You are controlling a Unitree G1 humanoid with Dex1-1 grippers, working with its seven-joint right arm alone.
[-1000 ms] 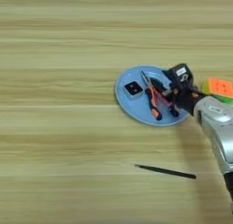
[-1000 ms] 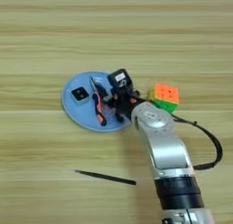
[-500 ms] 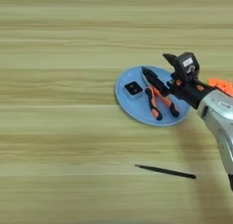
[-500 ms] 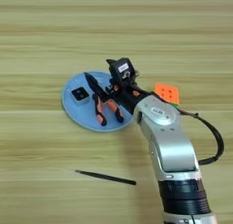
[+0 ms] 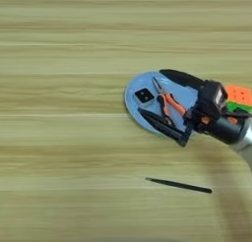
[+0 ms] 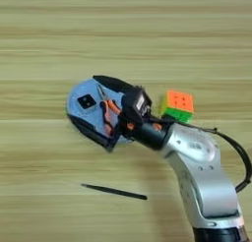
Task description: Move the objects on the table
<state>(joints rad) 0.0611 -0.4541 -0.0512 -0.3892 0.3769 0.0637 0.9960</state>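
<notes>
- While you look through the left eye view, your right gripper (image 5: pixel 152 96) stands wide open over the round light-blue plate (image 5: pixel 134 86), one black finger (image 5: pixel 180 77) along the plate's far rim and the other along its near rim; it grips nothing.
- Between those fingers lie the orange-and-black-handled pliers (image 5: pixel 167 102), long axis diagonal, metal tip pointing up-left and handles toward the gripper's base.
- Just left of the pliers, also between the fingers, sits the small black-topped white block (image 5: pixel 144 95).
- Behind the gripper's body, at the right edge, you see the puzzle cube (image 5: pixel 239 97), partly hidden by the wrist.
- Well below the gripper, the thin black stick (image 5: pixel 179 185) lies on the table (image 5: pixel 59 137), nearly horizontal, apart from the plate.
- When you turn to the right eye view, the same spread shows: fingers far apart, straddling the plate.
- Here the cube stands clear, just right of the gripper's body, orange face up, green side toward you.
- Your silver forearm (image 6: pixel 206 182) enters from the bottom right.
</notes>
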